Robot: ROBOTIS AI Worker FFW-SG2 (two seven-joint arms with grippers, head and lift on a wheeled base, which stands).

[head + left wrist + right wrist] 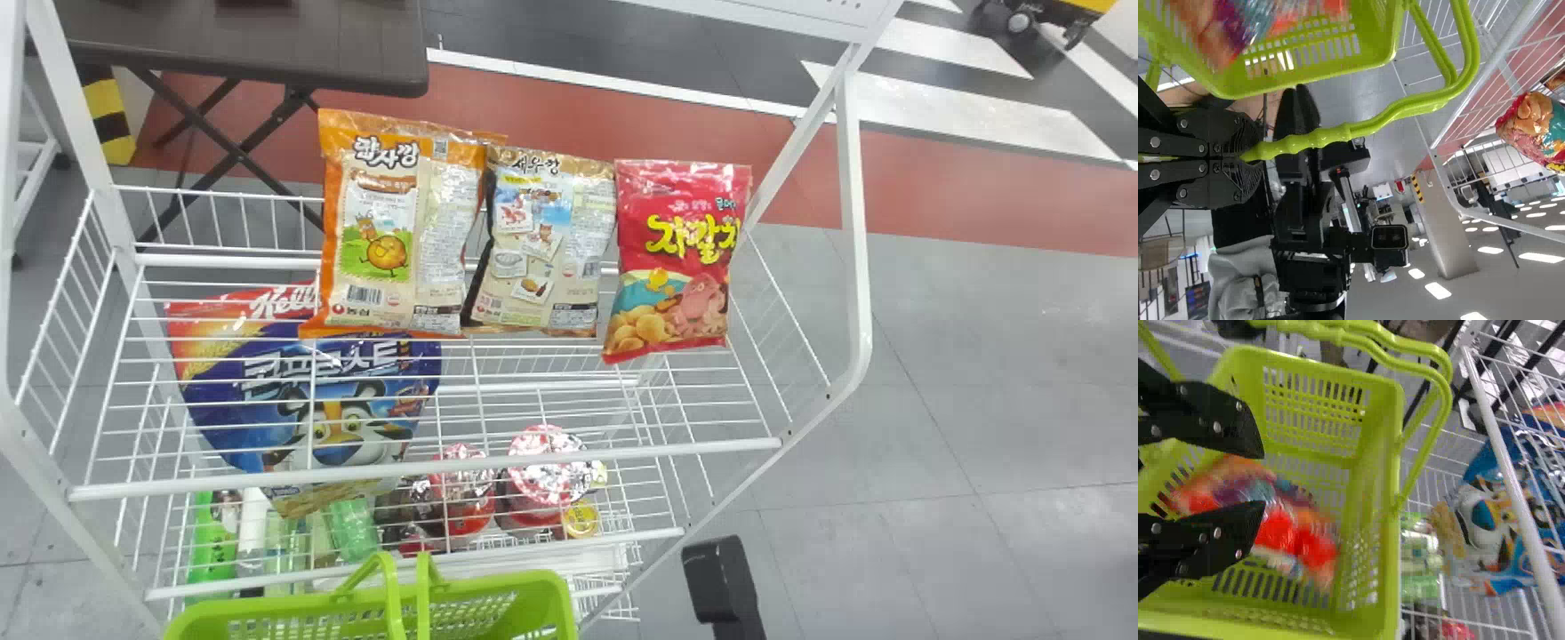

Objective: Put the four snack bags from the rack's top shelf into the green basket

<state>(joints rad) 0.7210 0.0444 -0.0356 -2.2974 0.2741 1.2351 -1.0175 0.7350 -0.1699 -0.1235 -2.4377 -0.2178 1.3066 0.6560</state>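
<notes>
While you look down from the head view, you can see three snack bags on the rack's top shelf (pixel 444 466): an orange bag (pixel 400 231) at the left, a brown shrimp snack bag (pixel 542 240) in the middle and a pink-red snack bag (pixel 676 258) at the right. A big tiger cereal bag (pixel 356 418) sits below them. Some of the green basket (pixel 498 584) is in front, and a black part of your right gripper (pixel 724 582) is to its right.

In the left wrist view, your left gripper (pixel 1248 157) is closed tight on the basket's handle (pixel 1405 112).

In the right wrist view, your right gripper (pixel 1262 478) has its fingers wide apart, with nothing pinched. A blurry red and orange snack bag (pixel 1295 533) is inside the basket, past the fingertips.
</notes>
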